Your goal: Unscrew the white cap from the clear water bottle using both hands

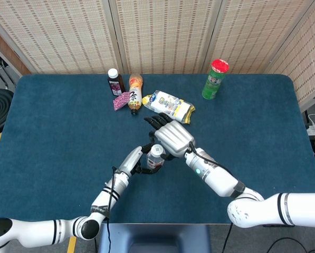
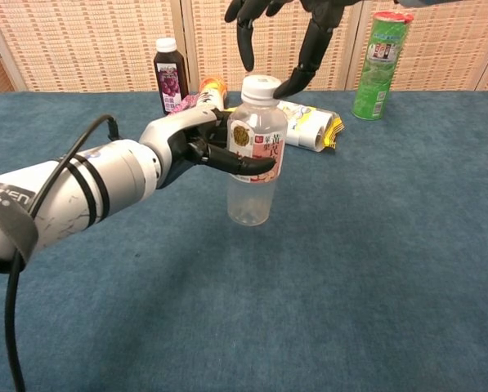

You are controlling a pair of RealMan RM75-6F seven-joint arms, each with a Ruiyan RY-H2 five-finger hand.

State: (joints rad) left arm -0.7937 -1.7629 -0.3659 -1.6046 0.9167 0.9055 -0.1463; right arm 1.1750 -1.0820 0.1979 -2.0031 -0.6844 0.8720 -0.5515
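- Two hands work here: the left hand (image 2: 196, 140) grips the clear water bottle (image 2: 254, 159) around its labelled middle, holding it upright, base seemingly just off the blue table (image 2: 391, 245).
- The right hand (image 2: 286, 24) hangs to the right of the bottle's top and slightly behind, holding nothing, fingers spread and thumb close to the white cap (image 2: 261, 86) without touching it.
- The bottle's long axis runs vertically, and the cap lies beside the right hand; that hand is the nearer one to it.
- Beyond the hands, farther out, stand a dark juice bottle (image 2: 168, 73), a green can (image 2: 378, 61) and a lying snack packet (image 2: 309, 126).
- Woven screens close the room behind.
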